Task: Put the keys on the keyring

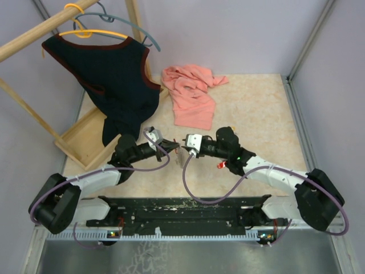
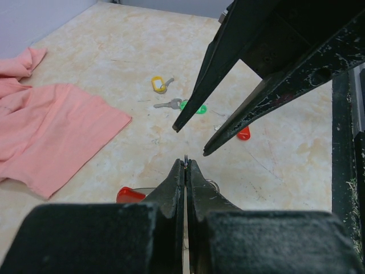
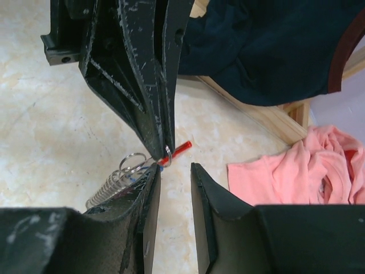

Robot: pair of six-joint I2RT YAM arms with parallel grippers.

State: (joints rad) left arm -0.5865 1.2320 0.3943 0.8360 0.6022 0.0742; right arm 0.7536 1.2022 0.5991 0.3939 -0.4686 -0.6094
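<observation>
On the far left a dark vest [image 1: 114, 80] hangs over a wooden rack [image 1: 80, 142]. The left gripper [image 2: 186, 165] is above the middle of the table [image 1: 256, 114], near the arm bases. Its jaws are pressed together on the thin metal side of the keyring [image 2: 130, 195], and the red side of the keyring shows just under the fingers. A small wire ring [image 3: 132, 161] and a coil spring [image 3: 108, 191] are just beside this grip; I cannot tell how they are joined. The right gripper [image 3: 174, 171] points at the left one, tips almost touching. Its jaws stand about a quarter open with nothing between them. A pink cloth [image 1: 191, 94] lies far behind both grippers. More to the right the keys lie loose on the table, apart from the keyring: a yellow key [image 2: 158, 84], a green key [image 2: 194, 107] near it, and a red key [image 2: 243, 133] close to the right arm
</observation>
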